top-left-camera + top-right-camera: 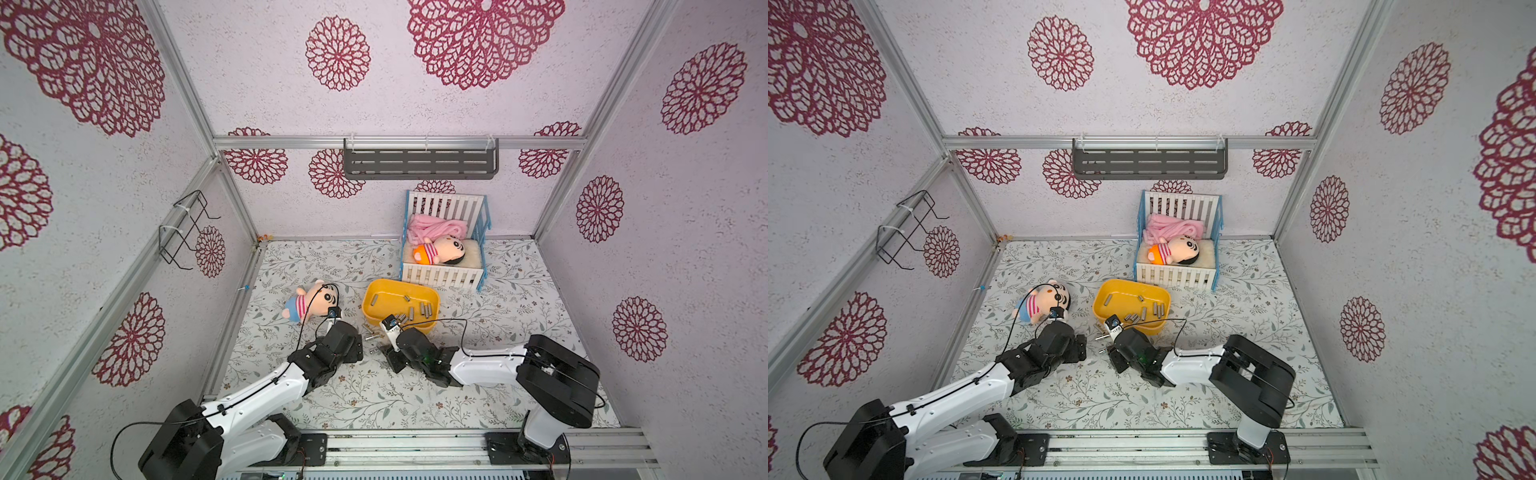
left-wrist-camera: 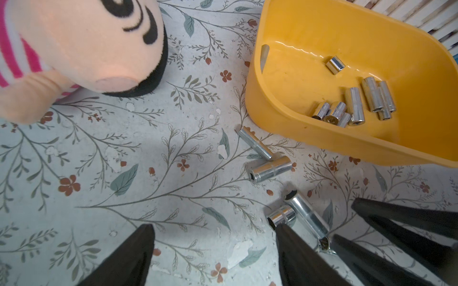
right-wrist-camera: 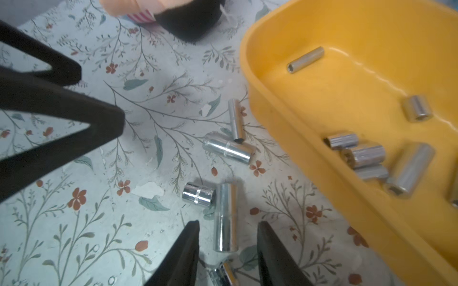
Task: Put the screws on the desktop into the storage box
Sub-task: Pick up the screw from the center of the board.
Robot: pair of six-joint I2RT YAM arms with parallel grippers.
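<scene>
The yellow storage box (image 1: 371,316) stands mid-desktop in front of the crib, with several silver screws (image 2: 354,106) lying inside. More screws lie on the leafy desktop (image 1: 374,399) by its near wall: a thin one (image 3: 236,120), a thick one (image 3: 229,148), a short one (image 3: 198,193) and a long one (image 3: 226,218). My right gripper (image 3: 229,224) is low over the long screw, open, one finger on each side with gaps showing. Another screw (image 3: 224,274) lies further back between the fingers. My left gripper (image 2: 214,225) is open over bare desktop just left of the screws.
A plush doll (image 1: 309,301) lies left of the box, close to the left wrist. The white-and-blue toy crib (image 1: 442,276), holding another doll and a pink blanket, touches the box's far side. The two grippers sit close together; the left gripper's fingers (image 3: 74,118) show in the right wrist view.
</scene>
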